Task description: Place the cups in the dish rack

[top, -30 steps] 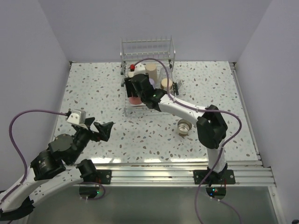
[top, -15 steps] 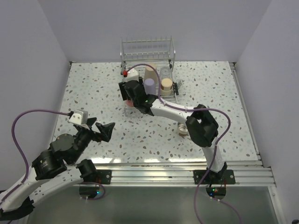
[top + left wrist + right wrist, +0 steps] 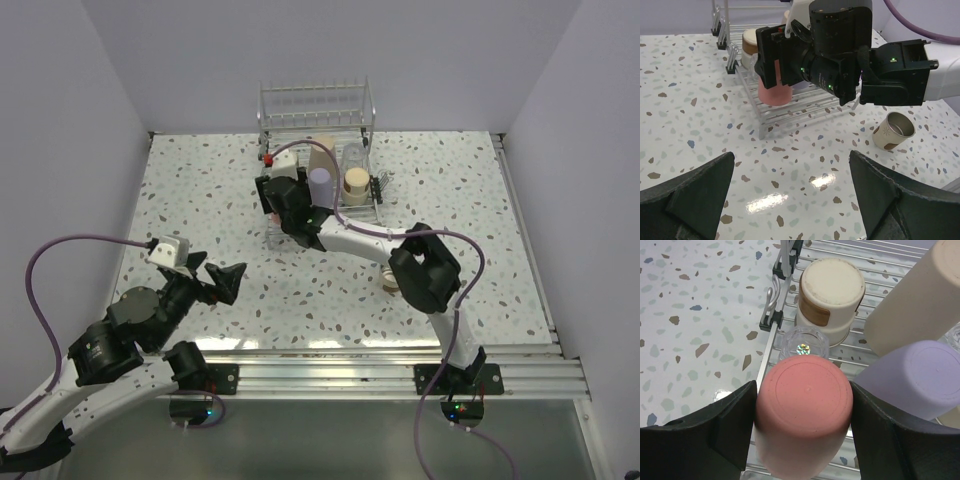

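Observation:
My right gripper [image 3: 802,412] is shut on a coral-pink cup [image 3: 802,415], held upside down over the near left corner of the silver wire dish rack [image 3: 771,340]. The left wrist view shows the same cup [image 3: 775,92] with its rim down at the rack's wires [image 3: 790,107]. Inside the rack stand a small clear cup [image 3: 804,342], an upturned cup with a tan base [image 3: 830,295], a tall beige cup [image 3: 915,305] and a lavender cup [image 3: 920,375]. A metallic cup [image 3: 894,131] stands upright on the table. My left gripper [image 3: 795,200] hangs open above the table.
From above, the rack [image 3: 315,110] sits at the far middle of the speckled table [image 3: 200,200], against the back wall. The right arm's elbow [image 3: 425,265] stretches over the standing cup [image 3: 390,282]. White walls close in both sides.
The right gripper has carried the pink cup a little left and down over the rack's near left corner, uncovering more of the lavender cup. Its elbow swung left too. The left arm has barely moved.

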Robot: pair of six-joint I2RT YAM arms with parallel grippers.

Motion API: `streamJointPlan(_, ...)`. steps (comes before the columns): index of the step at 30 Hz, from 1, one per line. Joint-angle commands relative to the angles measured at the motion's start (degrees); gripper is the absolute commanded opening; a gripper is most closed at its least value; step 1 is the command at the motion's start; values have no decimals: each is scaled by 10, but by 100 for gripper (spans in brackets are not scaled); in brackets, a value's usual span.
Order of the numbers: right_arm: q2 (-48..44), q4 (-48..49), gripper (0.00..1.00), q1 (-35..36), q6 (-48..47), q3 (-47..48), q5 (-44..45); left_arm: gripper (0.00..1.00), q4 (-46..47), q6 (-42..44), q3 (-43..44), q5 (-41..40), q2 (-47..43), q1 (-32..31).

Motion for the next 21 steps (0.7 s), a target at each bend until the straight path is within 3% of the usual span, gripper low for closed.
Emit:
streamJointPlan(1,4,24,0,1,0,3,38,100,25,13,0,6,-4,2)
streamJointPlan(16,13,-22,0,-1,58,12,41,100,26,14,-2,9,-9,5)
streamJointPlan(17,14,-28,2,-1,63,16,36,100,26,14,-2,9,-10,5)
streamJointPlan(18,19,-40,14,-1,63,24,31,100,26,14,-2,10,-12,5)
streamJointPlan(21,25,-53,30,-2,65,34,18,100,27,14,-3,10,-16,5)
